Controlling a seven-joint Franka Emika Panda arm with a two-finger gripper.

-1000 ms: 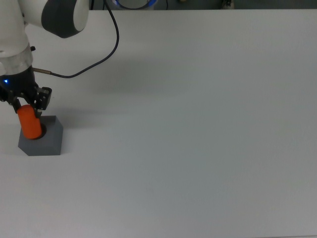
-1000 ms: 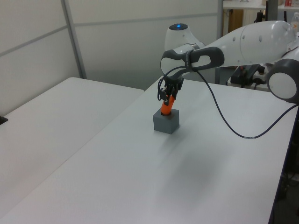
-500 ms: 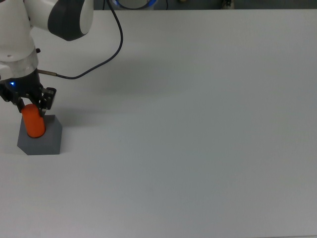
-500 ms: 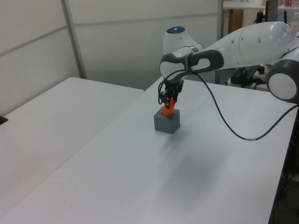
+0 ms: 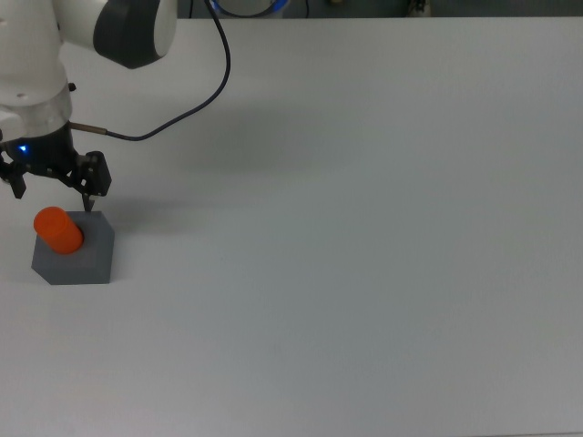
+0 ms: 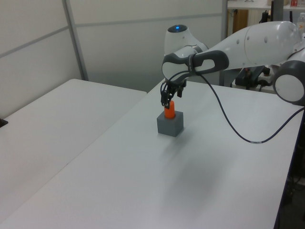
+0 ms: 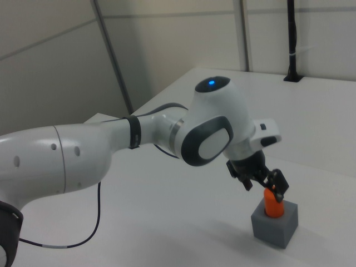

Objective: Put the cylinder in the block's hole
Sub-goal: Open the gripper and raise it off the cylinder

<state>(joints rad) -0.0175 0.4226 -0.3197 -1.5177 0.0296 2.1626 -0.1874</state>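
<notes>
The orange-red cylinder (image 5: 57,229) stands upright in the top of the dark grey block (image 5: 80,259) near the top view's left edge. Its lower end sits in the hole, which it hides. My gripper (image 5: 53,196) hangs just above the cylinder, open, with a finger on either side and nothing between them. In the left view the cylinder (image 6: 169,110) sticks out of the block (image 6: 170,126) below the gripper (image 6: 167,98). The right view shows the same cylinder (image 7: 273,204), block (image 7: 275,225) and gripper (image 7: 266,186).
A black cable (image 5: 196,100) runs from the arm over the white table (image 5: 364,255). In the left view, a second white table (image 6: 52,119) stands to the left, and a wall lies behind.
The gripper has opened, let go of the cylinder and risen a little. The cylinder, tilted before, now stands upright in the block.
</notes>
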